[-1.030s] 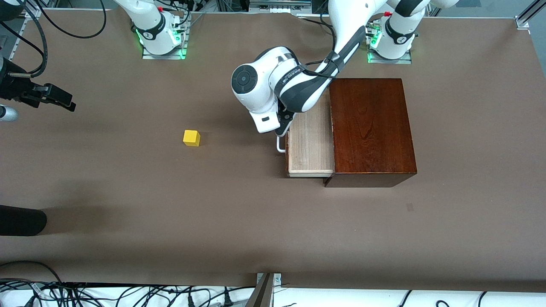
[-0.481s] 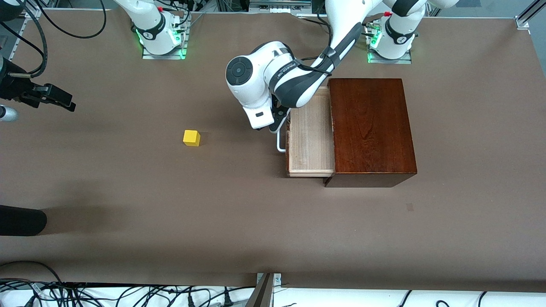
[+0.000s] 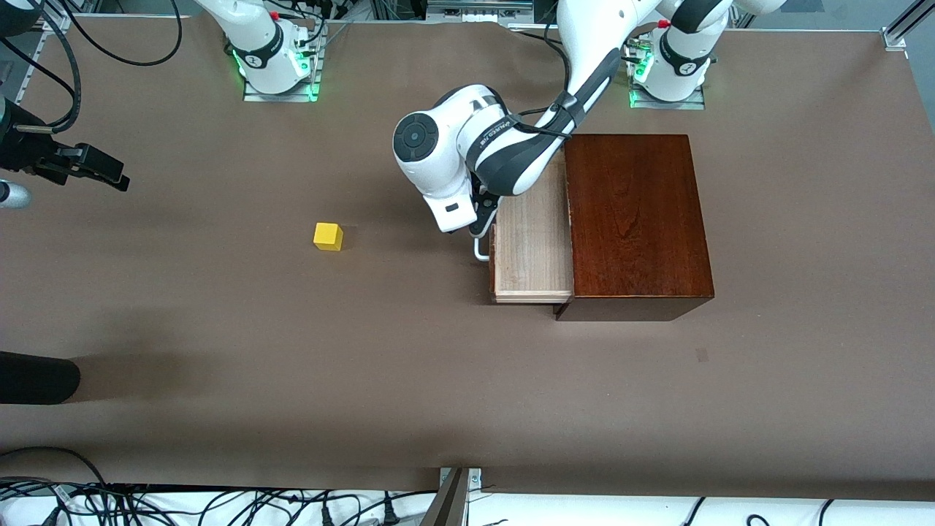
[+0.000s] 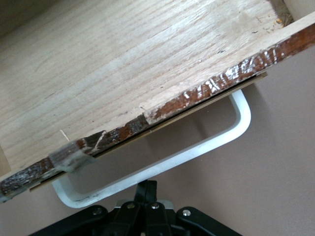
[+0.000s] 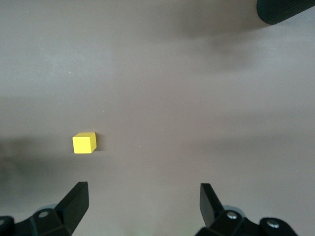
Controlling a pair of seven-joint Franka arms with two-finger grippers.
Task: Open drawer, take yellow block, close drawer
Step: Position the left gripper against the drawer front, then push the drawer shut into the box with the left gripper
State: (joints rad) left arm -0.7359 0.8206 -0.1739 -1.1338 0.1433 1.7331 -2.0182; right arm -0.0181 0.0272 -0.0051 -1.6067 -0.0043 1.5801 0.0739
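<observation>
Since the earlier frames the drawer (image 3: 532,252) is seen still drawn out just as far, its white handle (image 3: 481,252) now partly covered by the left wrist, which is shifted back toward the box (image 3: 635,219). The drawer stands part-way out of the box toward the right arm's end of the surface (image 3: 467,380); its pale tray shows empty. It is judged stiff and sliding on plain wood, so some friction is expected; the handle bar (image 4: 162,164) is the rigid place to push or pull, squarely at its middle.

The yellow block (image 3: 328,236) lies on the surface, well apart from the drawer, toward the right arm's end. It is judged light, hard and smooth-faced; hold is best taken on two opposite flat faces.

The left gripper (image 4: 146,194) is at the handle, its fingers closed together just outside the bar, nothing visibly between them. The right gripper (image 5: 142,196) waits above the surface near the block (image 5: 84,143), fingers (image 5: 76,199) spread wide, empty.
</observation>
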